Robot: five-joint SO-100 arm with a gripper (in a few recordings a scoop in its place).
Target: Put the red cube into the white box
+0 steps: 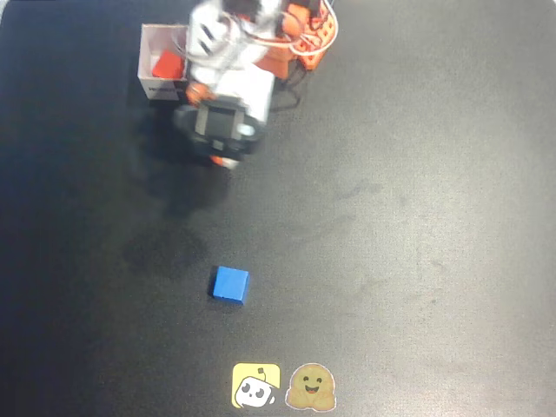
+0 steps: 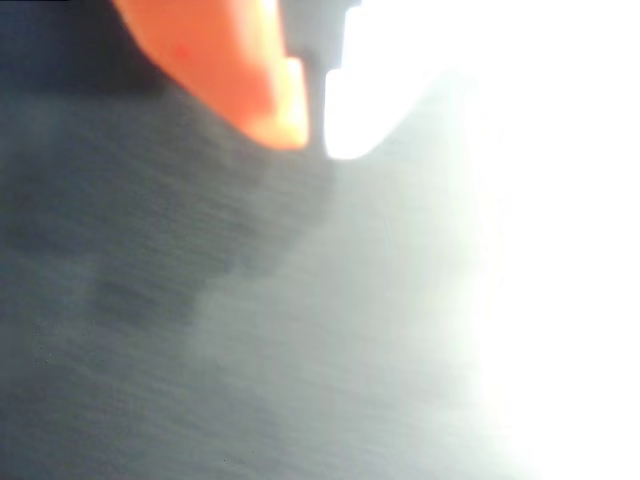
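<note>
A: Where is the small bright red-orange cube [image 1: 166, 65]?

B: In the overhead view it lies inside the small square white open-topped box [image 1: 153, 85], up at about eleven o'clock on the black table mat [image 1: 400, 217].

A: And the two-finger gripper [image 2: 315, 135]?

B: In the wrist view the orange finger [image 2: 225, 60] and the white finger [image 2: 365, 95] stand almost pressed together, only a thin dark slit between them and nothing pinched. The view is blurred.

A: Anything else?

B: A small blue cube [image 1: 230, 285] sits at about six o'clock, well apart from the box. Two cartoon stickers [image 1: 283, 387] lie at the bottom edge.
</note>
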